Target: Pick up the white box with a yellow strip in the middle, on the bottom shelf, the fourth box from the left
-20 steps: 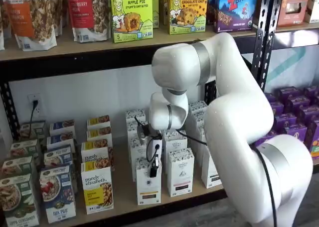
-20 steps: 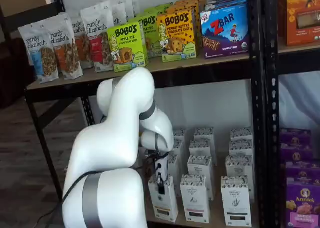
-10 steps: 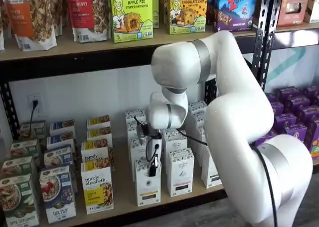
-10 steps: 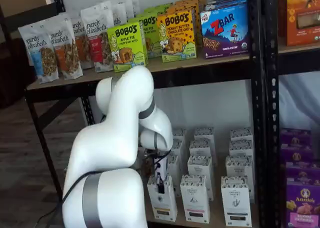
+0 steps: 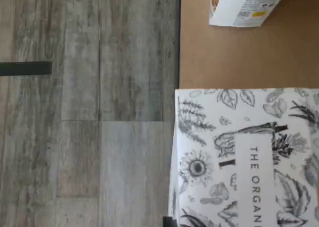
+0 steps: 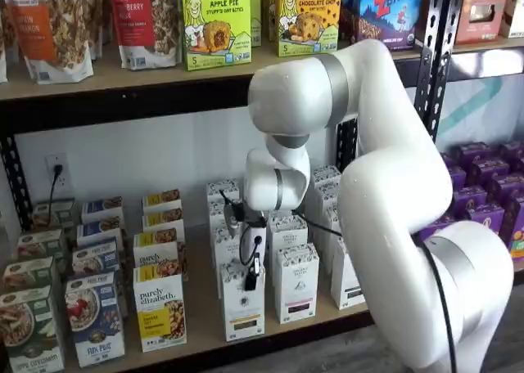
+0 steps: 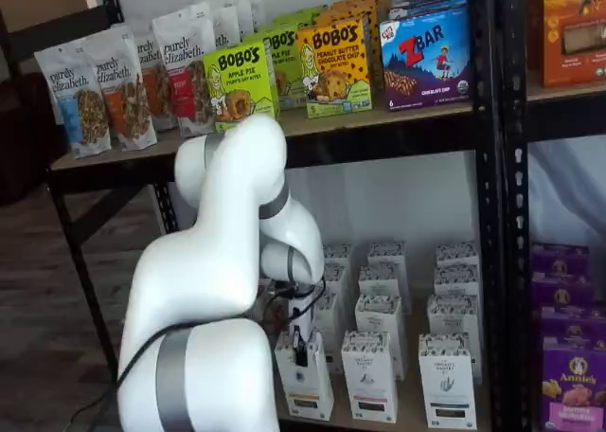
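The white box (image 6: 243,307) stands at the front of the bottom shelf (image 6: 201,312); its tan strip shows in a shelf view (image 7: 308,387). My gripper (image 6: 252,276) hangs over its top, one black finger down the front face, closed on the box. In a shelf view the gripper (image 7: 300,349) sits at the box's top edge and the box leans slightly. The wrist view shows the box's leaf-printed top (image 5: 239,157) close up, over the plywood board (image 5: 224,53).
Same-shaped white cartons (image 6: 296,283) stand right of and behind the box. "Purely elizabeth" boxes (image 6: 160,307) stand to its left, one corner in the wrist view (image 5: 244,5). The upper shelf (image 6: 123,78) lies overhead. A black upright (image 6: 434,54) and purple boxes (image 6: 483,185) are at the right.
The arm's elbow has risen and swung slightly. The white box has shifted a little to the left with the gripper on it.
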Action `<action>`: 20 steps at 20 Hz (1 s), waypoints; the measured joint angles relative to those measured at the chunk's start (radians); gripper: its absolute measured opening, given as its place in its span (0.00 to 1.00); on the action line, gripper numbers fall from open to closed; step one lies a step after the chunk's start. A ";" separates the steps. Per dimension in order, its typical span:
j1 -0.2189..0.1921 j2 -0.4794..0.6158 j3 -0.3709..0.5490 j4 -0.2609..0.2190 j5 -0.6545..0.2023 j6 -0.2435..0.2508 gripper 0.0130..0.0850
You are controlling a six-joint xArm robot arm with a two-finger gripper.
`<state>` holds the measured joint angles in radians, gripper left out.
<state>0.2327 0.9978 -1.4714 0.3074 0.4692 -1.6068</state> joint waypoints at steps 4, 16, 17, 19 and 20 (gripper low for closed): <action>0.002 -0.048 0.064 0.037 -0.006 -0.033 0.50; 0.016 -0.249 0.338 0.072 -0.044 -0.062 0.50; 0.020 -0.273 0.371 0.080 -0.050 -0.067 0.50; 0.028 -0.310 0.423 0.096 -0.065 -0.077 0.50; 0.031 -0.325 0.445 0.105 -0.072 -0.083 0.50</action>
<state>0.2635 0.6730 -1.0261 0.4125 0.3971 -1.6902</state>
